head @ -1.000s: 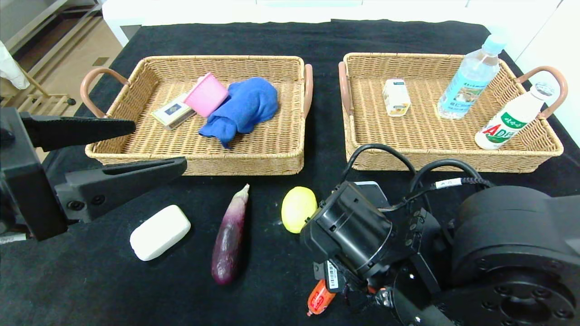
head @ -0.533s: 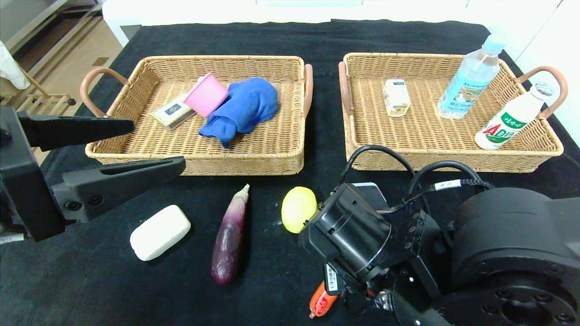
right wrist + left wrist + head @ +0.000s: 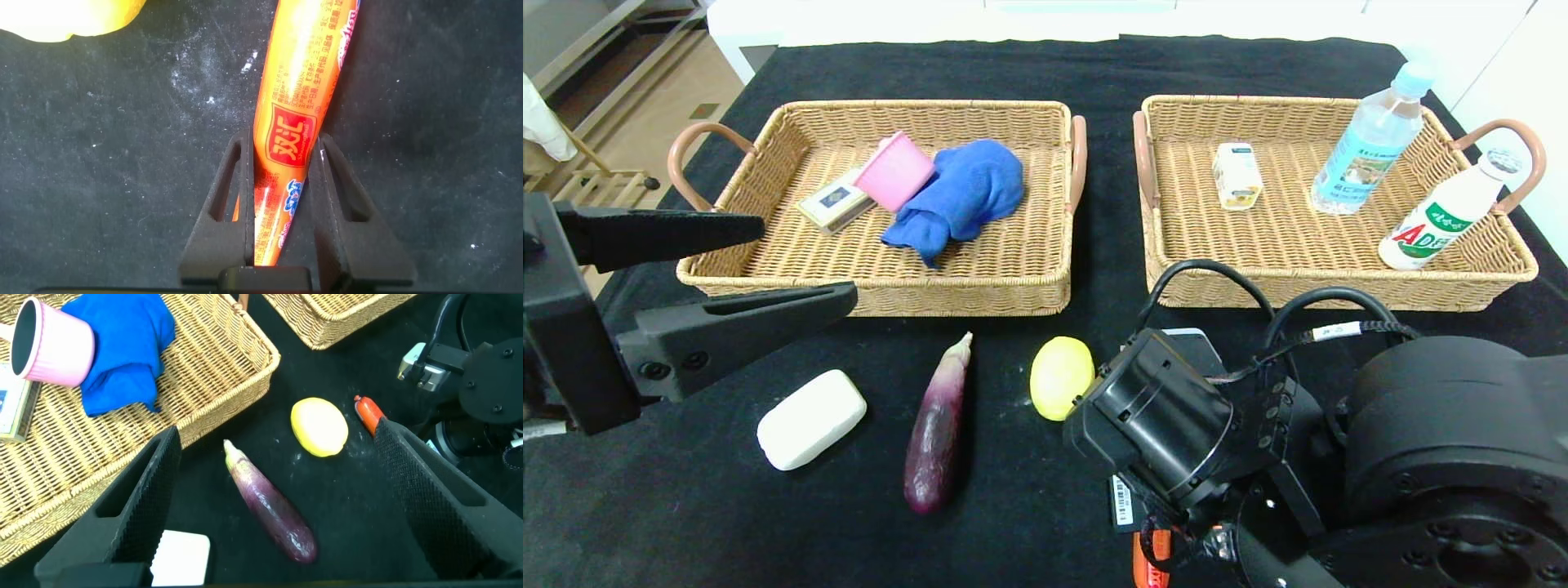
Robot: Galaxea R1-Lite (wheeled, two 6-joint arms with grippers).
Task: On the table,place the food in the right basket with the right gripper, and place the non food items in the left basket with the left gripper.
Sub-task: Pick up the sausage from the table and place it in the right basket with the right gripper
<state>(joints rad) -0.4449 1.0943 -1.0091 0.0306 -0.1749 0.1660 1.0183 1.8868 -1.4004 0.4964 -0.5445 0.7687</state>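
My right gripper (image 3: 284, 143) is shut on an orange sausage (image 3: 298, 106) just above the black cloth at the table's front right. In the head view the sausage (image 3: 1150, 563) peeks out under my right wrist. A yellow lemon (image 3: 1060, 376), a purple eggplant (image 3: 938, 425) and a white soap bar (image 3: 811, 418) lie in front of the baskets. My left gripper (image 3: 809, 261) is open and empty, above the front left corner of the left basket (image 3: 874, 298). The left wrist view shows the eggplant (image 3: 274, 510), lemon (image 3: 319, 426) and soap (image 3: 180, 557).
The left basket holds a pink cup (image 3: 894, 171), a blue cloth (image 3: 964, 196) and a card box (image 3: 835, 200). The right basket (image 3: 1339, 294) holds a small carton (image 3: 1236, 174), a water bottle (image 3: 1372, 139) and a white milk bottle (image 3: 1441, 216).
The sausage has swung in under my right wrist, toward the near edge, as the right gripper shifted. The left arm has not moved.
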